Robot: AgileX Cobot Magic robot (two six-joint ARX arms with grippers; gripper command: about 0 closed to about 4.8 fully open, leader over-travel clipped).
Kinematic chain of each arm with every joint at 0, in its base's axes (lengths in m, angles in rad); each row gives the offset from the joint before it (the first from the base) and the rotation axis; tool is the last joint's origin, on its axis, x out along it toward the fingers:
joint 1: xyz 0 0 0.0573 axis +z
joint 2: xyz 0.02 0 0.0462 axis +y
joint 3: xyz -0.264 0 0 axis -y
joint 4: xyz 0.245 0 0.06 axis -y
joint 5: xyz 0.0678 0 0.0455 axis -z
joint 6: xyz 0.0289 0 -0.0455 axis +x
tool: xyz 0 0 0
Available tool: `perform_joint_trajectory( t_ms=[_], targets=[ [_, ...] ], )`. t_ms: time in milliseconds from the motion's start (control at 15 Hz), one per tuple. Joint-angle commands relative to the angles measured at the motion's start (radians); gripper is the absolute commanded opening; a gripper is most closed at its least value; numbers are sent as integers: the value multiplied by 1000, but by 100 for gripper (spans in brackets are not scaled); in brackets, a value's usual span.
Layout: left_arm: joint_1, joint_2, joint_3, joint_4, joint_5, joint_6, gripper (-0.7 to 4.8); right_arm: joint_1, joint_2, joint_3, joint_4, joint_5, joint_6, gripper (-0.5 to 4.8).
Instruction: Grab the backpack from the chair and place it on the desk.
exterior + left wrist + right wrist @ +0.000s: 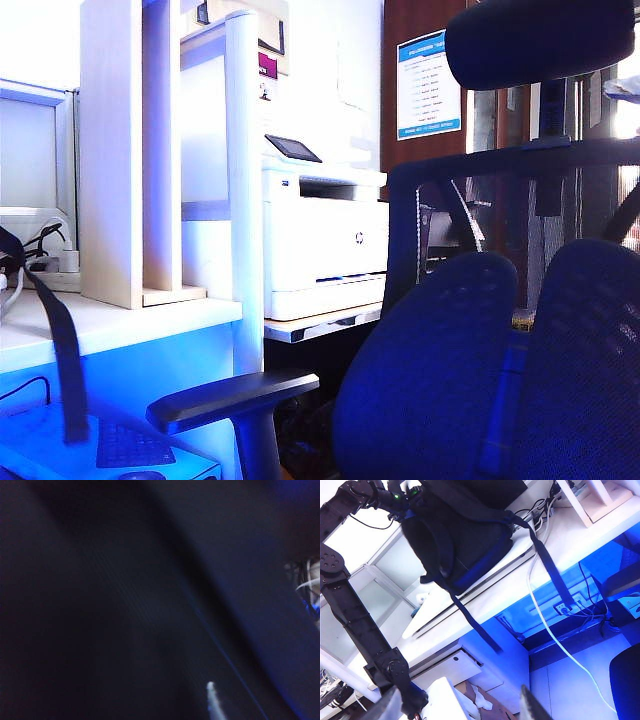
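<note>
Your exterior camera sits low behind the chair (480,360), facing the tabletop (110,325); the left wrist camera presses against dark fabric; the right wrist camera looks down from afar onto that same tabletop (580,540).

Left arm (355,615): black, jointed; rises from its base and bends over at the upper links.
Left gripper (402,497): at the arm's upper end, green lights lit; jaw state unreadable.
Right gripper (462,705): two fingertips in right wrist view, set wide apart, holding nothing.

Dark navy backpack (460,540) (blue trim), pale white desk (580,540), dark mesh chair (480,380).
</note>
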Motion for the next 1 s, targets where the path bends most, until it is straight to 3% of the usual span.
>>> perform_joint_trajectory(
  t_ms=[67, 333, 466, 665, 865, 998],
  targets=[
    [11, 8, 6, -72, -6, 15, 410, 2, 0, 4, 17, 1, 5, 305],
    [34, 13, 6, -151, -48, 10, 414, 1, 0, 4, 17, 1, 5, 305],
    [39, 13, 6, -181, -26, -53, 414, 1, 0, 4, 17, 2, 4, 305],
    [28, 6, 7, -117, 166, -154, 414, 1, 0, 4, 17, 2, 4, 305],
    [-41, -19, 9, -66, 274, -153, 414, 1, 0, 4, 17, 2, 4, 305],
    [-133, -47, 9, -25, 325, -153, 414, 1, 0, 4, 17, 2, 4, 305]
  ],
)
